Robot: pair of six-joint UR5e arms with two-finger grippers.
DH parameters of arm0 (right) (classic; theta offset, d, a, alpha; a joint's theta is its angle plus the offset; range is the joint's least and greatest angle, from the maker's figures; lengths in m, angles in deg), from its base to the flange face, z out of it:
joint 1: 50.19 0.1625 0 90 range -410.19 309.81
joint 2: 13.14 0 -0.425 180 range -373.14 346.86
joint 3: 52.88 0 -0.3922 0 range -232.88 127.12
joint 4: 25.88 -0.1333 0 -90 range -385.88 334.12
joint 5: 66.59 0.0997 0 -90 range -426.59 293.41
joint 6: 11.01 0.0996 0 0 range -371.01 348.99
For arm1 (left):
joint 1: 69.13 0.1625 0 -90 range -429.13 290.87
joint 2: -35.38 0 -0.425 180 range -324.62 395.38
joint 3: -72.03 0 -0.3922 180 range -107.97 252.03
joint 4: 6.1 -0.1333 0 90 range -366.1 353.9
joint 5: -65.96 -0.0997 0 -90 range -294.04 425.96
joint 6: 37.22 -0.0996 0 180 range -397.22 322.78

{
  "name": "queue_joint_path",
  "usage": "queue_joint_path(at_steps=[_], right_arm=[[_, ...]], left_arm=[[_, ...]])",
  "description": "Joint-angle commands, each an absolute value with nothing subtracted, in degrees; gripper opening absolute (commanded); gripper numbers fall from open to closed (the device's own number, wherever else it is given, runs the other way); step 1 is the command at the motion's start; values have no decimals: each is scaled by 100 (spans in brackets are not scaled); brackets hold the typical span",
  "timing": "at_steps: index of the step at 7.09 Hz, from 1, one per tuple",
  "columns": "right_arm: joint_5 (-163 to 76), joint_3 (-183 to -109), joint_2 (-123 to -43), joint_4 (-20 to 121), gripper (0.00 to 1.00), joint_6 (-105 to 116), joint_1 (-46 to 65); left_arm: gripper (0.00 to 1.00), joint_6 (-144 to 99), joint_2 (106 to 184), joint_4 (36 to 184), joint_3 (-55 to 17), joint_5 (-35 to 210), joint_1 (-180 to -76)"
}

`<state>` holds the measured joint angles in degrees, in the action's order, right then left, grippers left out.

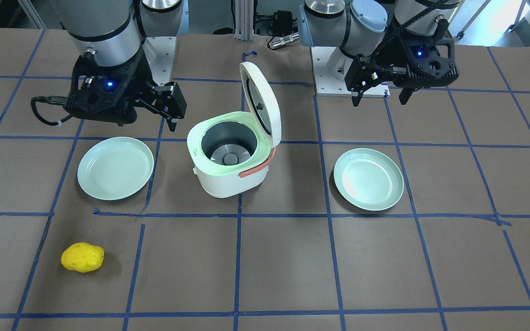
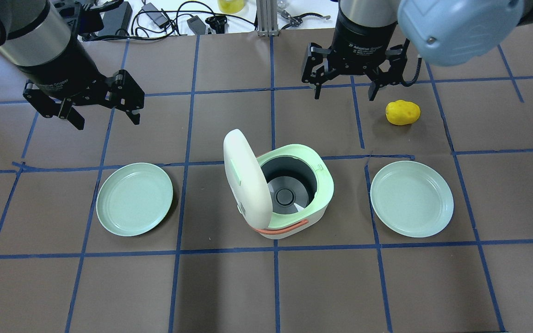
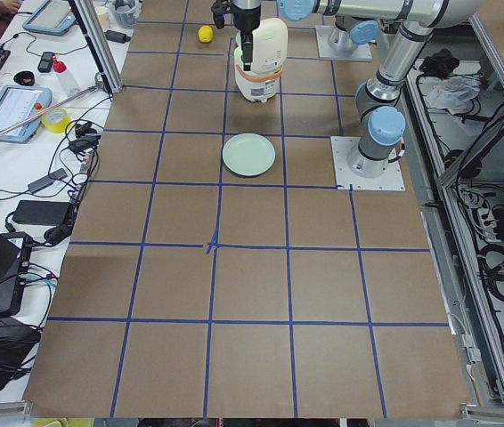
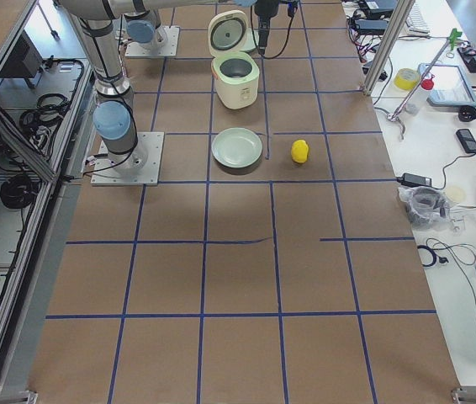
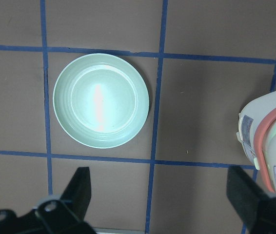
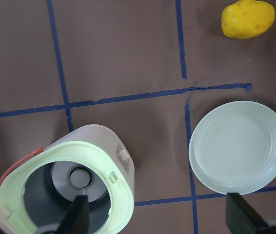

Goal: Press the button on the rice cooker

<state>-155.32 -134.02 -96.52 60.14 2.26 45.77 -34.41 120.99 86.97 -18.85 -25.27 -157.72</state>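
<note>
Yellow lump sits closest to the front camera, alone on the bench and well apart from the job, so ignore it. Rice cooker is mid-bench between the left plate and the right plate, touching neither. Its lid is tipped up on the hinge and the pot is empty. The only button-like part I can pick out is the small white tab just under the green rim, opposite the hinge, on the robot's right. Left fingers and right fingers are both spread wide, holding nothing, up over the bench and well apart from the cooker. My read: you're at the approach. The raised lid may mean the release is already tripped; can't confirm. Use the right arm, since it's on the tab's side. Close its fingers first so you push with one stiff tip, not a fork straddling the tab. Come in low from the right plate side, square to the tab, and push slowly. Cooker looks light and unanchored, so expect it to slide toward the hinge; consider the left arm as a backstop there. Keep clear of the lid.
</note>
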Motion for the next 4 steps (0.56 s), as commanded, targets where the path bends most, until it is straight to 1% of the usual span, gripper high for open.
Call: queue_joint_path(at_steps=[1,4], right_arm=[[-15788,-13400,-9699,5920,100,-195,4096],[-15966,-13409,-9699,5885,100,-345,4052]], left_arm=[[100,-3441,12099,8697,-1885,-2527,-15773],[100,-3441,12099,8697,-1885,-2527,-15773]])
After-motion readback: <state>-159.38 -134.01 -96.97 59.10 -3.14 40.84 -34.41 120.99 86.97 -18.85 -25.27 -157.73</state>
